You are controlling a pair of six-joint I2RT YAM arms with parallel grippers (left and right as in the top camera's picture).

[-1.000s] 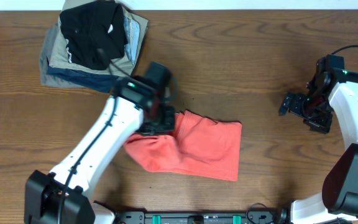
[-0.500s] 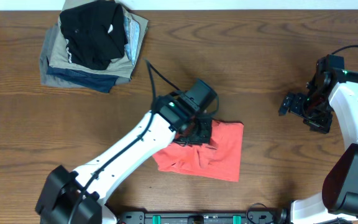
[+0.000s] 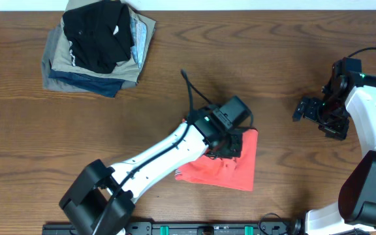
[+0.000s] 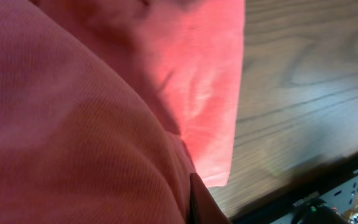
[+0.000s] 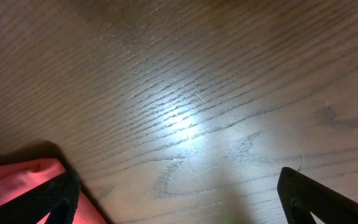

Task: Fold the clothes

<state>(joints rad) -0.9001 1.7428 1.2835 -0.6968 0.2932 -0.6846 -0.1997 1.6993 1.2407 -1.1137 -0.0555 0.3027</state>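
1. T-shirt [image 3: 235,171]: coral-red, bunched on the table [image 3: 273,59] near the front edge, a little right of centre. Its right edge runs straight. The left part is rumpled and partly hidden under the left arm [image 3: 168,153].
2. Left gripper [image 3: 230,146]: holding the T-shirt's far edge up off the table, clenched on a fold of the cloth. Its wrist view is almost filled with red fabric draped close against the lens. One dark fingertip [image 4: 199,202] just shows at the bottom, and a free hem lies over the wood beyond.
3. Right gripper [image 3: 300,109]: released, jaws spread wide with nothing between them. It hovers over bare wood, well to the right of the T-shirt. Its wrist view catches a red corner of the T-shirt at lower left.
4. Far left: stack of folded garments [image 3: 77,68] in tan, grey and blue, with a black garment [image 3: 100,36] with white marks on top. It sits well apart from the T-shirt.
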